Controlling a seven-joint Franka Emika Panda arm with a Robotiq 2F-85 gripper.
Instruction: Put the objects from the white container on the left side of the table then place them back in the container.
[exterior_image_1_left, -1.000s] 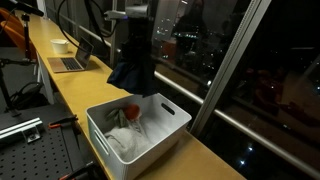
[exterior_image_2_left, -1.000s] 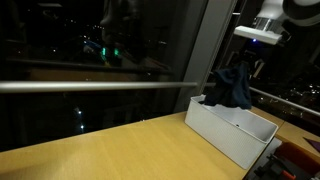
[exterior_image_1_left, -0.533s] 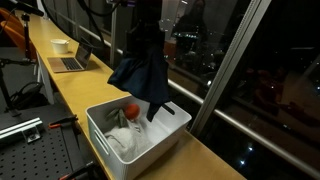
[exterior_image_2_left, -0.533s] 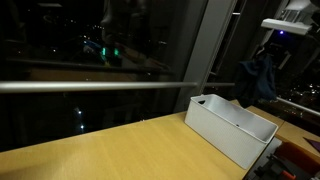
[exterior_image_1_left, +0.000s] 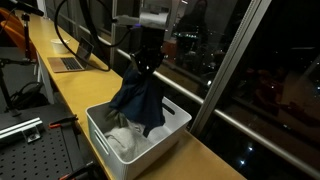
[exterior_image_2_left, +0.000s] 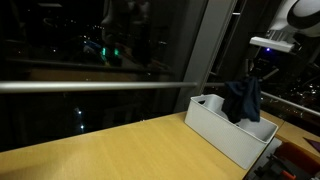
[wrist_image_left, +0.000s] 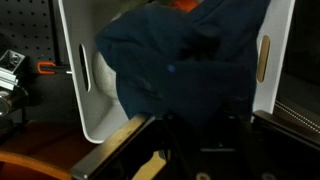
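Observation:
My gripper (exterior_image_1_left: 147, 63) is opening to let go of a dark blue cloth (exterior_image_1_left: 140, 98) over the white container (exterior_image_1_left: 172, 133). The cloth hangs down with its lower end inside the container. In an exterior view the gripper (exterior_image_2_left: 264, 66) is above the container (exterior_image_2_left: 215, 128) with the cloth (exterior_image_2_left: 242, 100) drooping into it. In the wrist view the cloth (wrist_image_left: 180, 60) covers most of the container (wrist_image_left: 82, 90), and an orange-red object (wrist_image_left: 186, 4) peeks at the top. White cloth (exterior_image_1_left: 122, 142) lies in the container.
The container stands on a long wooden table (exterior_image_1_left: 75, 90) along a dark window. A laptop (exterior_image_1_left: 72, 61) and a white bowl (exterior_image_1_left: 61, 45) sit farther down the table. A perforated metal bench (exterior_image_1_left: 30, 150) is beside the table. The table stretches away from the container (exterior_image_2_left: 120, 150).
The gripper has moved sideways with the blue cloth, which now hangs lower into the container and hides the orange-red object seen before in an exterior view.

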